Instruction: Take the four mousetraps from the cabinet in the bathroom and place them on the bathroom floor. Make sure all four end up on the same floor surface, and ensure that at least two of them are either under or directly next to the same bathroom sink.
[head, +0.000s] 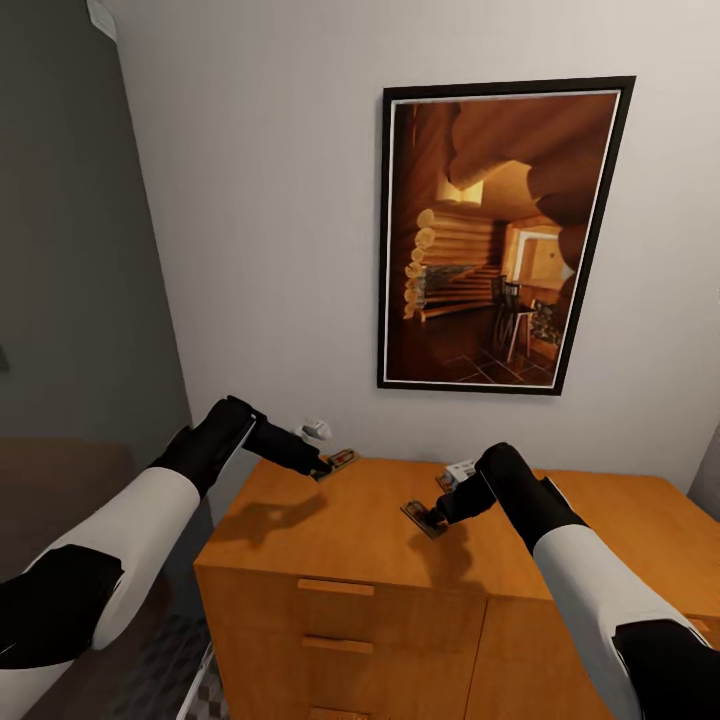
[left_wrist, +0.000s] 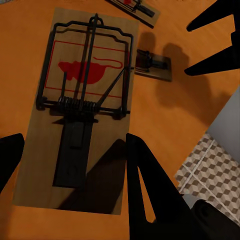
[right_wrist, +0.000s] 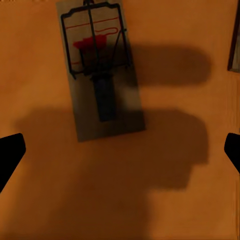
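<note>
Here, both arms (head: 250, 440) outstretched, right fingers (left_wrist: 150, 190) spread, left fingers closed on a mousetrap

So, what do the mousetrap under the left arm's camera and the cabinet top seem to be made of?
The mousetrap looks like a flat matte tan wooden board with a red mouse print, carrying a dark metal wire bar and coiled spring. The cabinet top looks like smooth orange-brown wood or veneer with a soft sheen. As this is rendered, both are guesses.

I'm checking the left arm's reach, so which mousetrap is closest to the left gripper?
The mousetrap held between the left gripper's fingers; the others lie farther right.
</note>
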